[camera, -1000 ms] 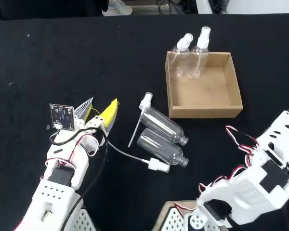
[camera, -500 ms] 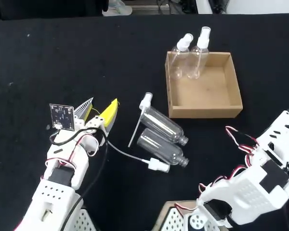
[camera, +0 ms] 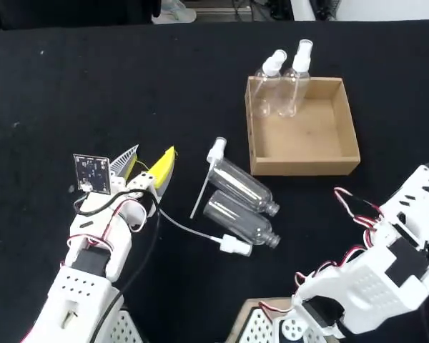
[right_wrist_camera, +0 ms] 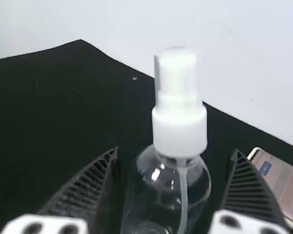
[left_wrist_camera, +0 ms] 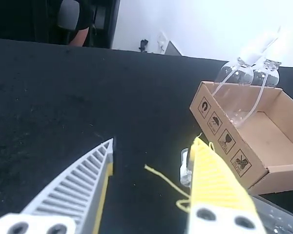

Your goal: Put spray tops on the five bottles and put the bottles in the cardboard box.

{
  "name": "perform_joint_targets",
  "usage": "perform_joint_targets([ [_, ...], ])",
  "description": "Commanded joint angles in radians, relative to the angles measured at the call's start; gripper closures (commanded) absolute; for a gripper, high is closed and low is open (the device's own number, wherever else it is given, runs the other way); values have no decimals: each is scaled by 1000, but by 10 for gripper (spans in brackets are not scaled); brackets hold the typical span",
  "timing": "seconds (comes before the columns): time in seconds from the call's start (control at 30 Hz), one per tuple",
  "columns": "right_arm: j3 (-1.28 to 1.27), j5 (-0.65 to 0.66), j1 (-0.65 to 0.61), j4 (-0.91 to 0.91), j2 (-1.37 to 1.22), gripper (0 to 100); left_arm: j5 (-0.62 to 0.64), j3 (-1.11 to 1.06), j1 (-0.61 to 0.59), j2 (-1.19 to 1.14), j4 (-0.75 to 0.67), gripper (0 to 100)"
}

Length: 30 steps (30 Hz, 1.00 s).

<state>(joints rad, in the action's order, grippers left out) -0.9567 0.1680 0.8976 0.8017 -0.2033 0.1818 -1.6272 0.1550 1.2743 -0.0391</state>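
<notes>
High view looks down; left wrist view shares its cardboard box (camera: 304, 168).

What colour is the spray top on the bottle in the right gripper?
The spray top is white, on a clear bottle; right wrist view shows it best.

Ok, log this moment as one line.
cardboard box: two capped bottles | table: two uncapped bottles, two loose spray tops | left pincer: open, empty | right pincer: holding spray-topped bottle

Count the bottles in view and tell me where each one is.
5. Two capped bottles lean in the cardboard box, at its far wall. Two uncapped bottles lie side by side on the table beside it. A third capped bottle is in the right pincer.
</notes>
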Motion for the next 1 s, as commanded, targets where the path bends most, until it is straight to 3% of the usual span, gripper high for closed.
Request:
perform_joint_targets([
  [0.0,-1,-2,9,26,5,709,-8,8,5,15,-23,755],
  [0.97,91,-2,9,32,-87,709,-8,8,4,17,-23,755],
])
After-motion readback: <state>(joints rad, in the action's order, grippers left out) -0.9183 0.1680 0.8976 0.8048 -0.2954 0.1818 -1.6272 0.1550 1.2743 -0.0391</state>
